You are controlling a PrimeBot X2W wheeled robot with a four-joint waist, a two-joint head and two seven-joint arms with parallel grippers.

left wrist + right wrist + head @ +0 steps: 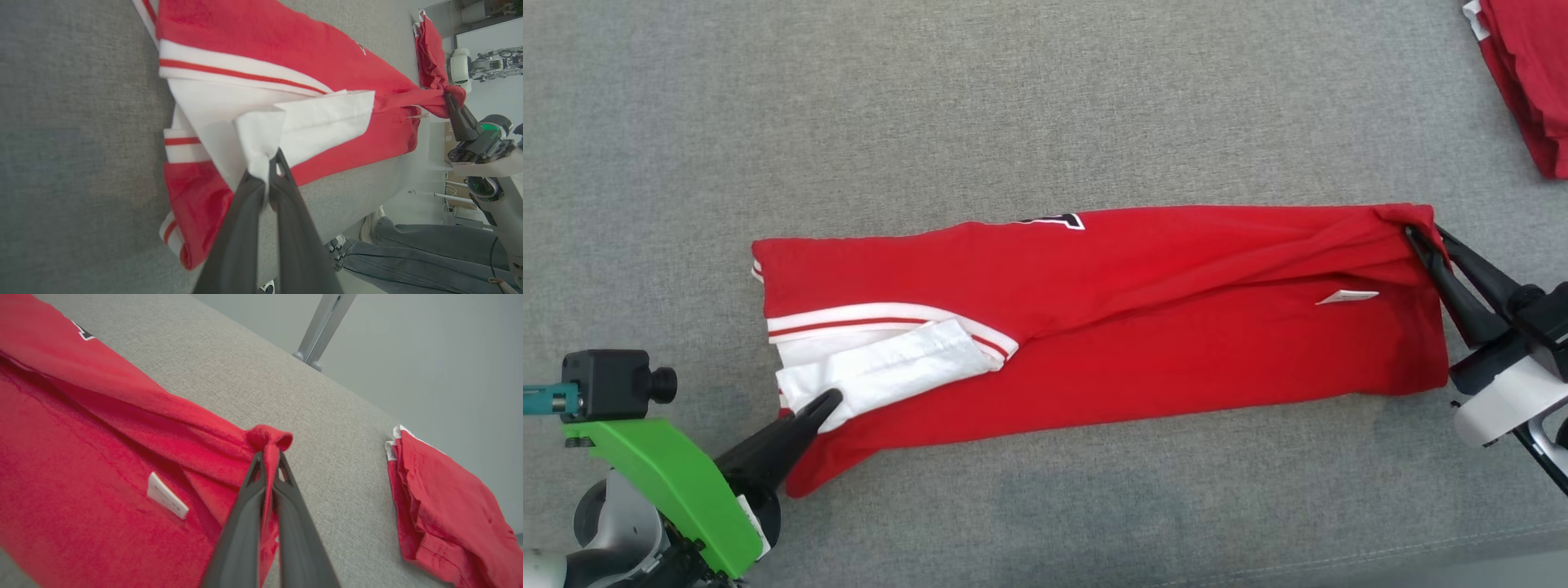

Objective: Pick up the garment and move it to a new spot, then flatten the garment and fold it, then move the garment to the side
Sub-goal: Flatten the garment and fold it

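Observation:
The garment (1143, 318) is a red shirt with a white sleeve and red-and-white striped trim, lying as a long folded band across the grey surface. My left gripper (827, 404) is shut on the white sleeve at the band's left end; in the left wrist view the left gripper (270, 161) pinches a fold of white cloth of the garment (286, 49). My right gripper (1419, 235) is shut on the bunched red corner at the band's upper right. The right wrist view has the right gripper (269, 457) clamped on that red fold of the garment (81, 457).
A stack of folded red clothes (1531, 73) lies at the far right corner, also visible as the red stack (441, 510). A person's legs in jeans (416, 253) stand beside the surface's near edge. A metal stand leg (322, 330) rises behind the grey surface (1013, 106).

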